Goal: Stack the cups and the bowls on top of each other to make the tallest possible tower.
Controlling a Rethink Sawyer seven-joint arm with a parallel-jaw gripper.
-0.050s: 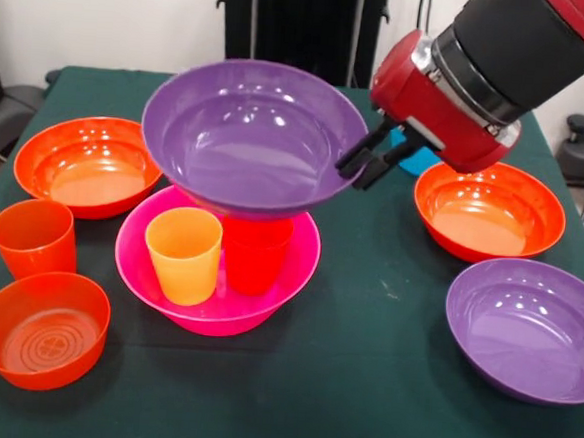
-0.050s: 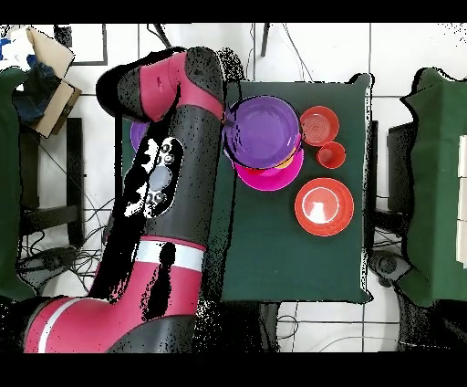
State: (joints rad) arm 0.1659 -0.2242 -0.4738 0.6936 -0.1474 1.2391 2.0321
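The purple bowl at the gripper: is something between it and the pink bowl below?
Yes. The purple bowl sits over the pink bowl, and two cups stand upright inside the pink bowl beneath it: a yellow cup and a red cup. The gripper is at the purple bowl's rim.

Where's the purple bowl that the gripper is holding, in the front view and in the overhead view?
Front view: the held purple bowl is at upper centre, tilted above the pink bowl, with the gripper on its right rim.
Overhead view: the same bowl is at upper centre, beside the arm.
Shared landmark: the pink bowl directly beneath it.
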